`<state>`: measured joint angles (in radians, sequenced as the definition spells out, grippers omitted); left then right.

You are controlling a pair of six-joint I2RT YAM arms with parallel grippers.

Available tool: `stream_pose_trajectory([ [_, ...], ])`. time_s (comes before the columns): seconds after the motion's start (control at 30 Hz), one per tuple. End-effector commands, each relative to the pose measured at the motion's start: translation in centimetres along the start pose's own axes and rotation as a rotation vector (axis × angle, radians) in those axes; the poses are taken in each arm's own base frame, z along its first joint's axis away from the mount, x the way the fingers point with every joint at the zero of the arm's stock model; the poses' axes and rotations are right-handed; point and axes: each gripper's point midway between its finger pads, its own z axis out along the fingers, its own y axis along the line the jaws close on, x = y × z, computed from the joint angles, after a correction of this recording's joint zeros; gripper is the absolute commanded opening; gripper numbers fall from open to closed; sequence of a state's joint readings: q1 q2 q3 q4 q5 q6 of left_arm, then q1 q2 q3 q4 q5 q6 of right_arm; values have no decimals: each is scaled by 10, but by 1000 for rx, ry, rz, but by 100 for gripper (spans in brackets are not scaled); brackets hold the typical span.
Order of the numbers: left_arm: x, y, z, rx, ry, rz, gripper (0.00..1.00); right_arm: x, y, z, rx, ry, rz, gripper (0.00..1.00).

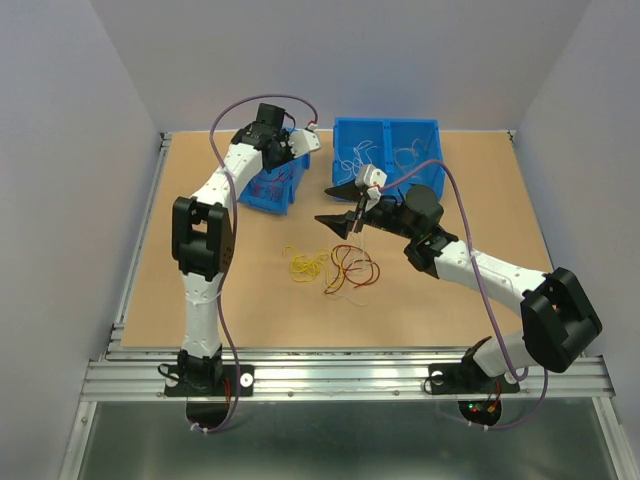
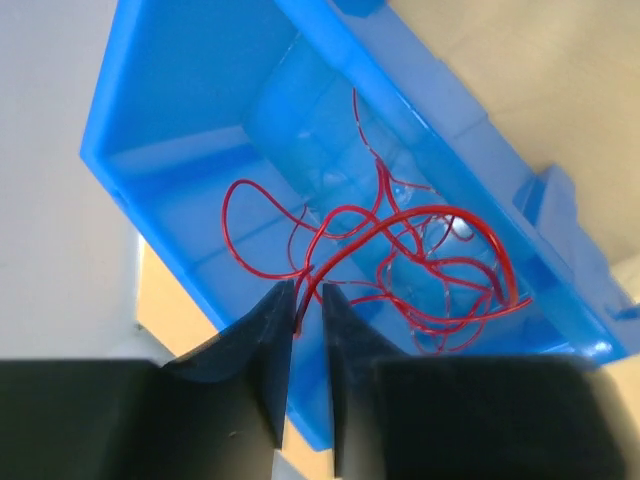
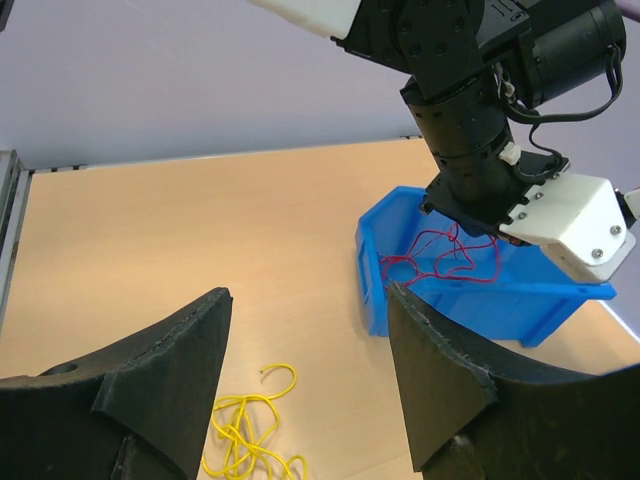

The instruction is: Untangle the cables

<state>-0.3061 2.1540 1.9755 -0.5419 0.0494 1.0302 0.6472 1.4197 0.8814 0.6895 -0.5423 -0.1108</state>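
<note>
Loose cables lie on the table: a yellow clump (image 1: 307, 266) and a red, orange and white tangle (image 1: 352, 270) beside it. My left gripper (image 2: 308, 290) hovers over the small blue bin (image 2: 180, 150). Its jaws are a narrow gap apart, and the end of a red cable (image 2: 440, 250) lies between them, against the left finger. The rest of that cable curls in the bin. My right gripper (image 3: 308, 290) is wide open and empty above the table, with the yellow clump (image 3: 245, 430) below it. In the top view the right gripper (image 1: 345, 205) sits just behind the tangle.
A larger blue bin (image 1: 388, 124) with white cables stands at the back centre. The small blue bin (image 1: 272, 190) is at the back left, with the left gripper (image 1: 287, 158) over it. A metal rail runs along the near table edge.
</note>
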Motion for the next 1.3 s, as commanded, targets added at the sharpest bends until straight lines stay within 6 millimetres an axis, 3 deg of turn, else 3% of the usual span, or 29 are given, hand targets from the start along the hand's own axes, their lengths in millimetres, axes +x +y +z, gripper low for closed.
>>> stream_pose_trajectory([
  [0.0, -14, 21, -4, -70, -46, -33, 0, -17, -2, -5, 7, -56, -34, 69],
  [0.2, -4, 37, 7, -138, -57, -278, 0, -15, -2, -5, 8, -52, -33, 69],
  [0.43, 33, 13, 58, -120, 39, -486, 0, -16, -2, -5, 6, -53, -32, 69],
  [0.63, 41, -11, 96, -36, 26, -585, 0, -15, -3, -5, 11, -51, -32, 69],
  [0.73, 40, -17, 100, -15, 18, -594, 0, -16, -3, -5, 13, -53, -32, 69],
  [0.8, 37, -16, 96, -14, 7, -603, 2, -17, -4, -5, 16, -54, -33, 69],
  [0.9, 31, -1, 79, -41, -36, -629, 21, -16, -3, -5, 16, -53, -30, 69],
  [1.03, 12, 33, 33, -102, -154, -656, 37, -18, -6, -5, 31, -56, -26, 69],
  [1.27, -11, 50, -27, -163, -285, -636, 70, -17, -32, -13, 204, 59, 99, 72],
])
